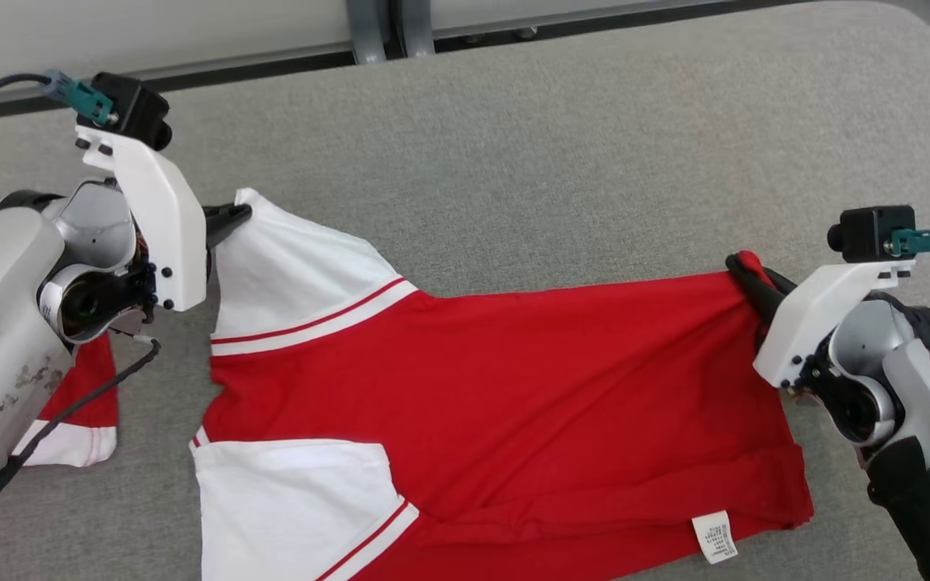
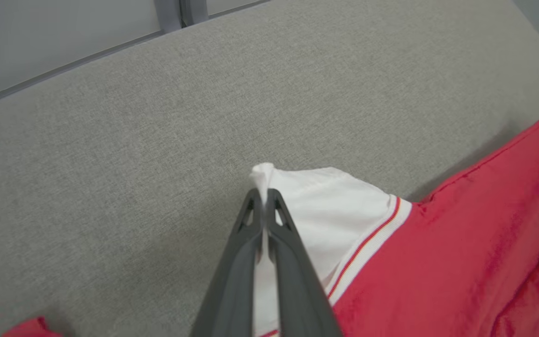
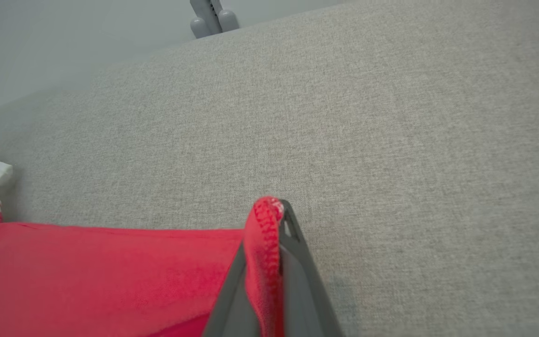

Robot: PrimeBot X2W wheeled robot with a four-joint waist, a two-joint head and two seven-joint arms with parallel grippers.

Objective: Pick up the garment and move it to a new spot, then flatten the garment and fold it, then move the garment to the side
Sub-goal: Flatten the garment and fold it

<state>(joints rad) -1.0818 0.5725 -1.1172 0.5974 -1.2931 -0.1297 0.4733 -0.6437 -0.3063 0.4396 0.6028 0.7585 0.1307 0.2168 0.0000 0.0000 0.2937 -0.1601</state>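
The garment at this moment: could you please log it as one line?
garment: spread on grey surface | left fingers: shut on white corner | right fingers: shut on red corner

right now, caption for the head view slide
Left gripper and right gripper pinch opposite ends of a red-and-white shirt on a grey surface

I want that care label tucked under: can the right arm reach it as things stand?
Probably not yet: the right pincer is shut on the garment, at its red corner. The label lies uncovered nearby; after letting go, the way looks free.

Grey fabric surface (image 1: 594,121); pale wall (image 1: 150,32) behind; grey post (image 1: 368,32).
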